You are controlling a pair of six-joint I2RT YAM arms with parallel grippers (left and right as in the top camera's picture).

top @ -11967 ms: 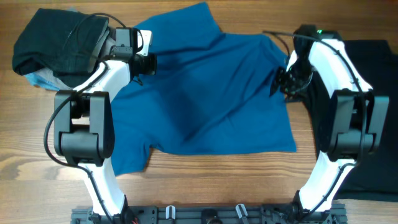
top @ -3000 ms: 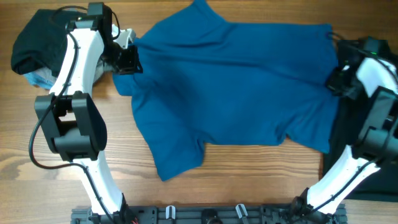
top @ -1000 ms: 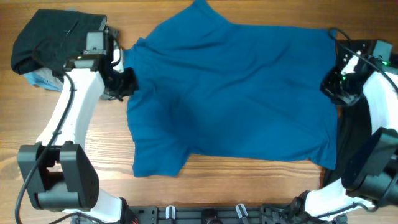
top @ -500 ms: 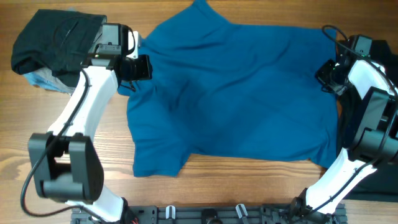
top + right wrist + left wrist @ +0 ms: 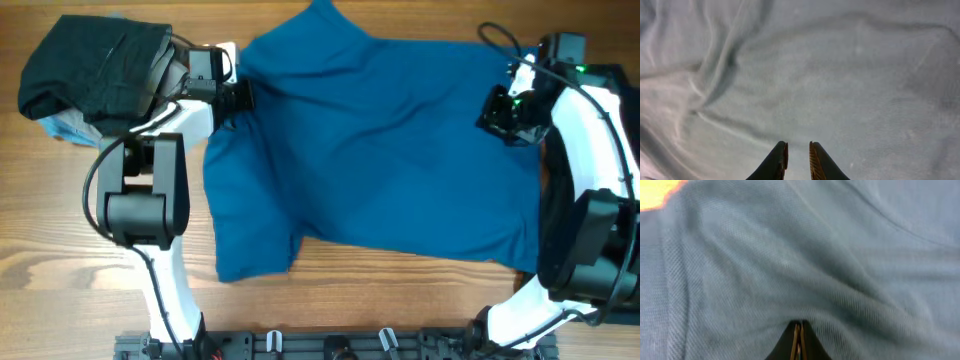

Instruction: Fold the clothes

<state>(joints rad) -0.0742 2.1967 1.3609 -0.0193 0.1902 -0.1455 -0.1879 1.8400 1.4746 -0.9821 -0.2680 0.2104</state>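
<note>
The large blue T-shirt [image 5: 380, 150] lies spread across the wooden table, one sleeve at the lower left. My left gripper [image 5: 240, 97] is at the shirt's upper left edge. In the left wrist view the gripper [image 5: 797, 332] is shut, with the blue fabric [image 5: 805, 255] puckered at its tips. My right gripper [image 5: 497, 112] is over the shirt's upper right part. In the right wrist view the gripper [image 5: 797, 152] is slightly open well above the cloth [image 5: 830, 75], holding nothing.
A crumpled black garment [image 5: 90, 62] sits at the back left on a light-blue one [image 5: 62, 128]. Another black garment [image 5: 630, 110] lies along the right edge under my right arm. Bare wood table [image 5: 60, 250] shows at the left and front.
My left gripper has moved right and slightly back along the shirt's left edge, and that edge has shifted with it. My right gripper has moved left, inward over the shirt.
</note>
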